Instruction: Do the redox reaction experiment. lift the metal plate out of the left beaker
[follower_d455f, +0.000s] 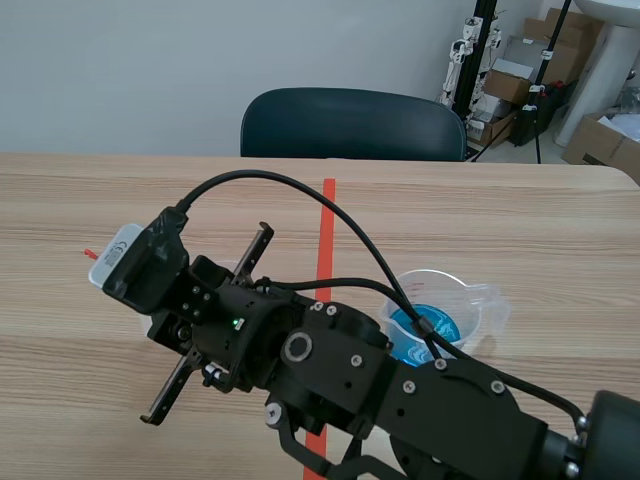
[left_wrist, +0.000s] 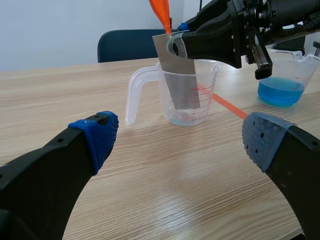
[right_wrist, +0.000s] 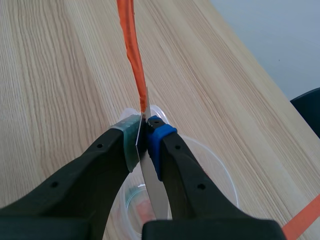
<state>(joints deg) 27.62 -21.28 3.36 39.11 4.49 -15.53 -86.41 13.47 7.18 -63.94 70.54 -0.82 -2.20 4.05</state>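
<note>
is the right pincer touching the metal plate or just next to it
Touching. The right wrist view shows the right pincer clamped on the metal plate from both sides, with no gap.

A pale wood-grain surface (follower_d455f: 520, 215) is stretching away toward a plain light wall (follower_d455f: 130, 70), and a dark blue-green chair (follower_d455f: 350, 125) is sitting at the middle of its far edge. Beyond the far right corner, cardboard boxes (follower_d455f: 515, 80) are lying stacked around black stands (follower_d455f: 483, 50).
</note>
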